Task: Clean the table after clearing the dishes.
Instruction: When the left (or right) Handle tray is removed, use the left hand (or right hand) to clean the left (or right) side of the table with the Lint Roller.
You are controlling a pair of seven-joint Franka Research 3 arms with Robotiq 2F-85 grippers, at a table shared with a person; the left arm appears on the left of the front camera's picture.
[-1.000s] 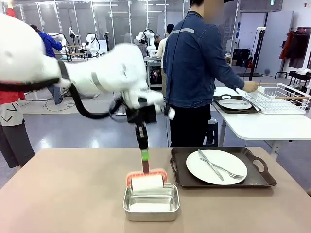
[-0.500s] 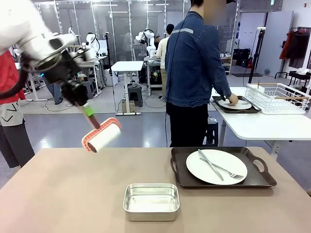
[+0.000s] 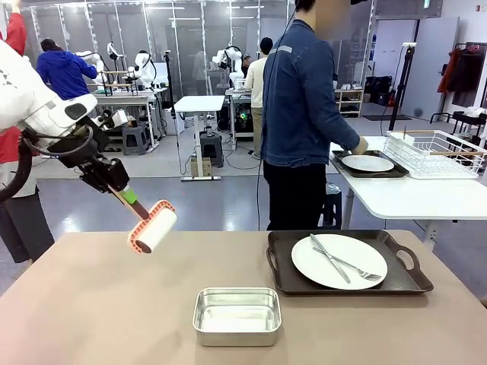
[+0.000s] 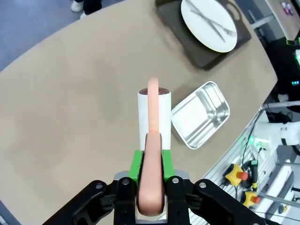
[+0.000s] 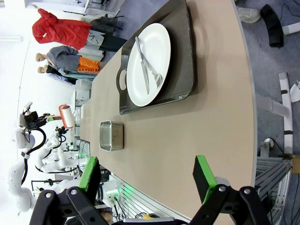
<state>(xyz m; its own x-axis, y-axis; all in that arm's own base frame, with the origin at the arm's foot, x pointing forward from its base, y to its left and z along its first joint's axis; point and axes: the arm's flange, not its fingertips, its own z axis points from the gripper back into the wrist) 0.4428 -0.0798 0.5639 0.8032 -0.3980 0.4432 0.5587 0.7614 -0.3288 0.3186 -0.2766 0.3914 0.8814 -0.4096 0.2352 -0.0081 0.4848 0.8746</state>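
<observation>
My left gripper is shut on the handle of a cleaning roller with a white roll and an orange frame, held tilted in the air over the left part of the beige table. In the left wrist view the roller points down at the table between my shut fingers. One of the dishes, a white plate with cutlery, lies on a dark tray at the table's right. My right gripper stands open above the table's edge, far from that plate.
A small steel pan sits near the front middle of the table. At the far side a person in a blue jacket has a hand at a second tray with a plate on a white side table, beside a wire rack.
My left arm lifted the roller out of the steel pan and swung it up and to the left. The person has moved a hand along the tray on the side table.
</observation>
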